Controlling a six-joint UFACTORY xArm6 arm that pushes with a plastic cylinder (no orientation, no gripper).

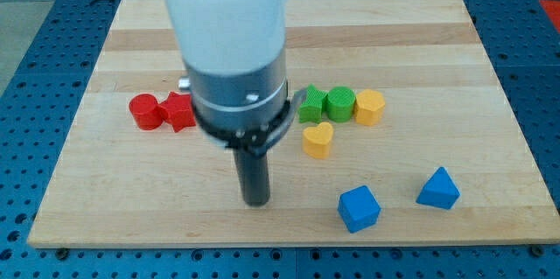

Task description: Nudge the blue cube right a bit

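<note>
The blue cube sits near the view's bottom, right of centre, on the wooden board. My tip is on the board to the cube's left, about a hundred pixels away, not touching it. A blue triangular block lies to the cube's right.
A yellow heart lies above the cube. Above it stand two green blocks and a yellow block in a row. A red cylinder and a red star-like block lie at the left. The arm's white body hides the board's middle.
</note>
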